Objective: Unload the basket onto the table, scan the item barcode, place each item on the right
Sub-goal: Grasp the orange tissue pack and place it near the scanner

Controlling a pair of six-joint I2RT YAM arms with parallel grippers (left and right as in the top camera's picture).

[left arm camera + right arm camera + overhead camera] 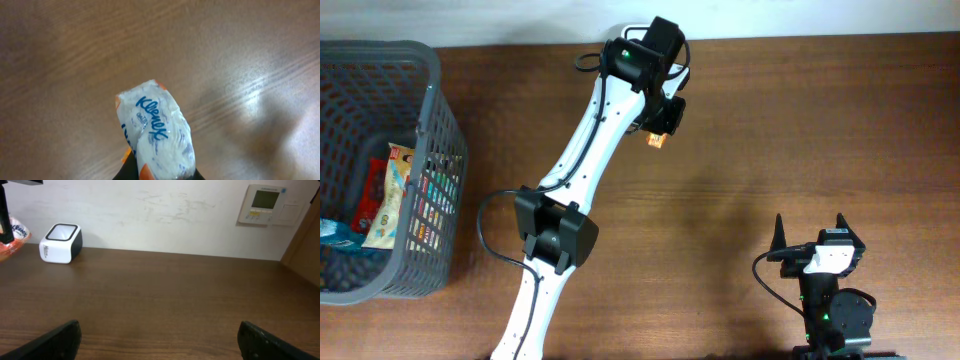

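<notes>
At the table's far edge, the tissue pack (157, 132) is pinched in my left gripper (660, 125). Its long axis points away from the fingers, with blue "Kleenex" lettering facing the wrist camera. Its gripped end is cut off. The white scanner (61, 243) stands nearby, label unreadable. My right gripper (162, 342) is spread wide.

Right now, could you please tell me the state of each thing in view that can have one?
left gripper: shut on the tissue pack.
tissue pack: gripped at one end, held above the table.
right gripper: open, empty.
scanner: standing on the table, nothing over it.
basket: upright, snack packs inside.
</notes>
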